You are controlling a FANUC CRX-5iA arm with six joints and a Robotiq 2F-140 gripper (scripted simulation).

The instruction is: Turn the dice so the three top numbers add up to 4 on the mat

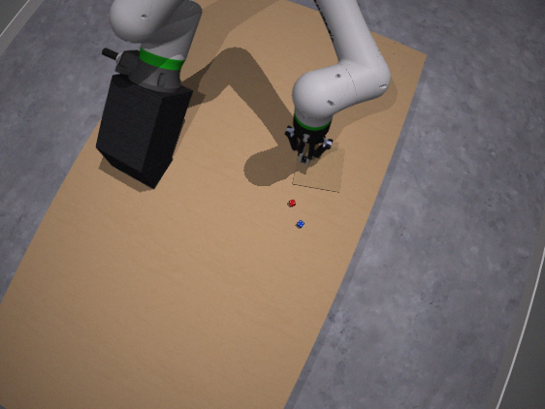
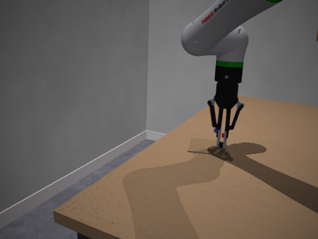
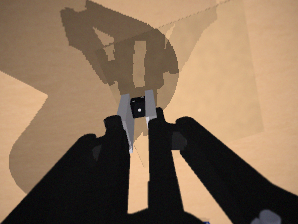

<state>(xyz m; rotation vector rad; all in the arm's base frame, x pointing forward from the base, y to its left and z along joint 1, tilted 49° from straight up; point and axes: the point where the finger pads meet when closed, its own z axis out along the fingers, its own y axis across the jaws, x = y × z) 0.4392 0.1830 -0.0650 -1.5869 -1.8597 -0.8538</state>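
Observation:
My gripper (image 1: 304,160) (image 2: 221,146) (image 3: 139,104) points down and is shut on the black die (image 2: 220,144) (image 3: 138,107), low over the mat's left part in the wrist view. The die's face toward the wrist camera shows one white pip. How far its underside is from the mat cannot be told. The see-through mat (image 1: 322,176) (image 2: 198,144) (image 3: 225,95) lies flat on the table. The red die (image 1: 292,203) (image 2: 223,135) and the blue die (image 1: 301,224) (image 2: 215,130) rest on the table off the mat; their top numbers are too small to read surely.
The wooden table (image 1: 194,291) (image 2: 170,198) carries everything; its long edge runs to the right of the mat in the top view. A second arm with a large black box-shaped tool (image 1: 141,126) stands at the upper left there. Arm shadows fall across the mat and table.

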